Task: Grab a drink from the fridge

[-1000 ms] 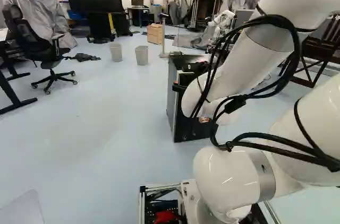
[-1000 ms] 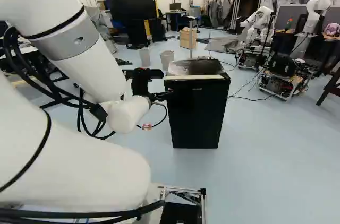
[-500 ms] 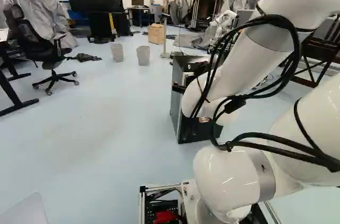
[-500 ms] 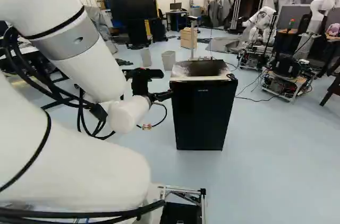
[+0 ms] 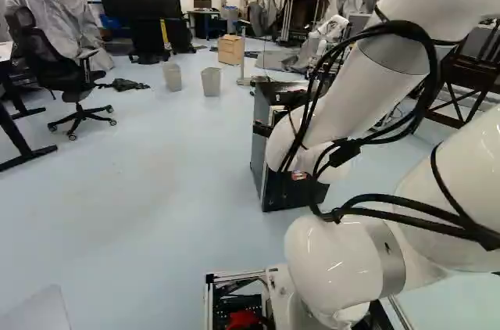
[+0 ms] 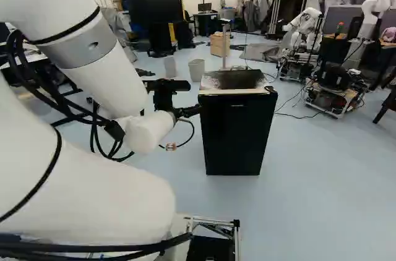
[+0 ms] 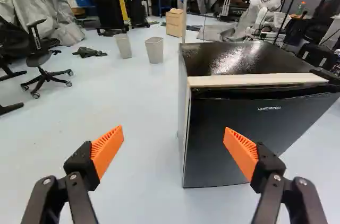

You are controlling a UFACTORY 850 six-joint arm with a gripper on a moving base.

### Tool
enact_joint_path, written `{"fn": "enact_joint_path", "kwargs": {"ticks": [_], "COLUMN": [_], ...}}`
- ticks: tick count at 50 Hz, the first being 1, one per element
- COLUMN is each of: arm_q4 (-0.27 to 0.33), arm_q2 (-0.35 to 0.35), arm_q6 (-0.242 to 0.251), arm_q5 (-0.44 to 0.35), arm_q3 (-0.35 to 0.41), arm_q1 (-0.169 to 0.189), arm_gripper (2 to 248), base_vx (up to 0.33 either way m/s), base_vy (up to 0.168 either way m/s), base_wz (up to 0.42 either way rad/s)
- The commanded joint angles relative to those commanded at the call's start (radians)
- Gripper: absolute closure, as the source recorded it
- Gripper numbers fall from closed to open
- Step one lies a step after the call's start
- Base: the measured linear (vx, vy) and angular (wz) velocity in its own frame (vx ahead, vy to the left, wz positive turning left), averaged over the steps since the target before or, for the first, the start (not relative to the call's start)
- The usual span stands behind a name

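Observation:
In the right base view my gripper [image 6: 187, 112] is level with the upper part of the black fridge [image 6: 238, 134], at its left side. The wrist view shows the gripper [image 7: 173, 135] open, its orange-padded fingers wide apart with nothing between them. Ahead stands the fridge [image 7: 239, 139], one finger overlapping its dark front in view; I cannot tell the distance. Its door looks closed, and a pale strip runs along the top front edge. In the left base view the arm partly covers the fridge [image 5: 262, 158]. No drink shows.
Two grey bins [image 7: 154, 50] and a wooden box [image 7: 174, 23] stand beyond the fridge. An office chair [image 5: 72, 84] is at the left of the left base view. Another robot [image 6: 334, 81] and cables on the floor lie to the fridge's right.
The base has moved, mostly in the earlier half second: the fridge sits farther right in both base views. The arm has barely shifted against its lowest joint.

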State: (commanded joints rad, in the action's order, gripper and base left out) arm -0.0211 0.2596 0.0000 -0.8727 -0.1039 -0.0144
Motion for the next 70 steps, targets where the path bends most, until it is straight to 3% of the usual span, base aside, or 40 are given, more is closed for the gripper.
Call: {"fn": "enact_joint_path", "kwargs": {"ticks": [24,70], "arm_q4": [-0.078,-0.328], "arm_q2": [-0.090,-0.331], "arm_q6": [0.000,0.000], "arm_q5": [-0.013,-0.139], "arm_q3": [-0.071,-0.180], "arm_q1": [-0.043,-0.140], "arm_gripper": [3,3], "base_vx": [0.000,0.000], "base_vy": [0.000,0.000], "base_wz": [0.000,0.000]}}
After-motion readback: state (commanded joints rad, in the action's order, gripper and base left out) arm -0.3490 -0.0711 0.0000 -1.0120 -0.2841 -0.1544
